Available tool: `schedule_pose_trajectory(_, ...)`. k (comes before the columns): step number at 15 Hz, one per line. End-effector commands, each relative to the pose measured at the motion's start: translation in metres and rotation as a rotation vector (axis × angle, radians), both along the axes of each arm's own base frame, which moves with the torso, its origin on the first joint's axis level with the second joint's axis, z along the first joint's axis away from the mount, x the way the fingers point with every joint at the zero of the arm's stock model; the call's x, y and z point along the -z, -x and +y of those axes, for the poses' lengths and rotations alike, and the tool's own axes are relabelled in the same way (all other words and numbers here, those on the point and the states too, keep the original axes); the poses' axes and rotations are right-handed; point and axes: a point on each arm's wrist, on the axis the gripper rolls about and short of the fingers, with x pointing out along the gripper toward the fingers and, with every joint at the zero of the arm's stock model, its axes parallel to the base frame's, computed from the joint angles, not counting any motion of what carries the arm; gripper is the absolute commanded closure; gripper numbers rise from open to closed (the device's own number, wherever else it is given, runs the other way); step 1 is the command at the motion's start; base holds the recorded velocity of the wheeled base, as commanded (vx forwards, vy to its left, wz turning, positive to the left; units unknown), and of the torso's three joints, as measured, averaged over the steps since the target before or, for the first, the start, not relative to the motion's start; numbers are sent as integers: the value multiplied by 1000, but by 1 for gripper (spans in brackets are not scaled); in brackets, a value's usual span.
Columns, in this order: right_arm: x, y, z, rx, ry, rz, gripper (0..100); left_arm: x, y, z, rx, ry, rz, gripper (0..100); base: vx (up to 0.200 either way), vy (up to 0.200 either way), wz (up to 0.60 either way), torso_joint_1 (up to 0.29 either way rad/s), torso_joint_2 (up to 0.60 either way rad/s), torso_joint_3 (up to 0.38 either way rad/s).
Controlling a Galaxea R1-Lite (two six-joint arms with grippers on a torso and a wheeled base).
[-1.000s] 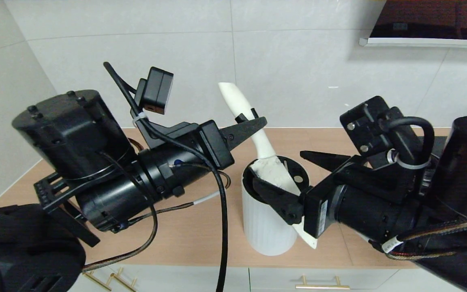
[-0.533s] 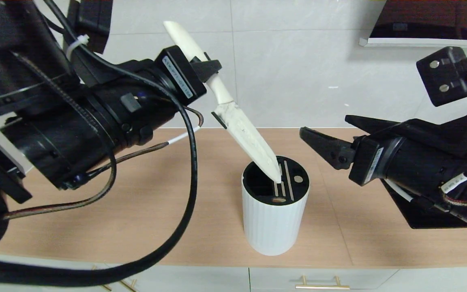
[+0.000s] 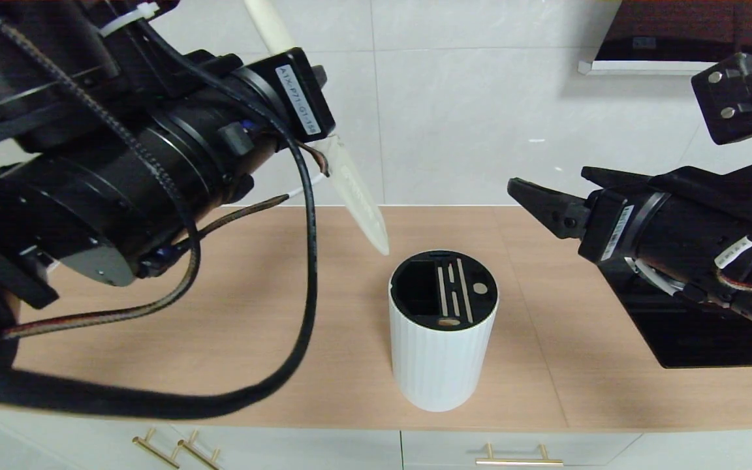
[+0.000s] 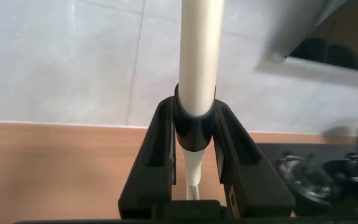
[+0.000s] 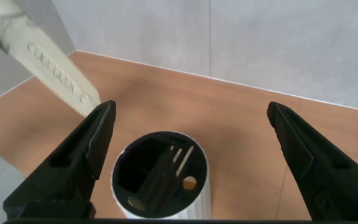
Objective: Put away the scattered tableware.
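A white knife (image 3: 358, 209) hangs tilted in the air, its tip just above and to the left of the holder's top. My left gripper (image 4: 195, 115) is shut on its handle (image 4: 199, 50). The white ribbed knife holder (image 3: 440, 352) stands upright on the wooden counter, its black slotted top (image 5: 157, 171) open to view. My right gripper (image 3: 568, 196) hovers open to the right of the holder and higher than it, holding nothing. In the right wrist view its fingers (image 5: 92, 149) frame the holder, with the knife blade (image 5: 48, 62) off to one side.
A black cooktop (image 3: 689, 336) is set into the wooden counter (image 3: 219, 339) to the right of the holder. The tiled wall stands close behind, and a range hood (image 3: 676, 39) hangs at the upper right. Bare counter lies to the holder's left.
My left gripper has lifted the knife up and to the left, so the tip has come away from the holder's slots. My right gripper has drawn back to the right.
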Motion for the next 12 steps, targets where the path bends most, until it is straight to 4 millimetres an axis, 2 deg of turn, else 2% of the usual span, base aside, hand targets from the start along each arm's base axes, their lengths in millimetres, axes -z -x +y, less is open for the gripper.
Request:
schedule_pose_trajectory(1, 5, -5, 3, 5, 13, 15, 0, 10, 4, -22, 45, -20, 13, 100, 0, 0, 0, 0, 0, 0)
schedule_pose_trajectory(4, 4, -5, 2, 15, 10, 13, 0, 18, 1, -37, -46, -78, -13, 100, 0, 0, 0, 0, 0, 0)
schedule_pose_trajectory(6, 5, -5, 3, 17, 11, 13, 0, 5, -3, -49, -87, -123, -77, 100, 0, 0, 0, 0, 0, 0)
schedule_pose_trajectory(7, 4, -5, 2, 18, 10, 12, 0, 2, 9, -57, -73, -108, -76, 100, 0, 0, 0, 0, 0, 0)
schedule_pose_trajectory(8, 5, -5, 3, 17, 12, 14, 0, 6, 15, -61, -66, -109, -61, 100, 0, 0, 0, 0, 0, 0)
schedule_pose_trajectory(9, 6, -6, 3, 20, 16, 18, 0, 24, 14, -62, -79, -144, -24, 100, 0, 0, 0, 0, 0, 0)
schedule_pose_trajectory(12, 9, -8, 4, 20, 21, 23, 0, 32, 10, -68, -74, -157, -14, 100, 0, 0, 0, 0, 0, 0)
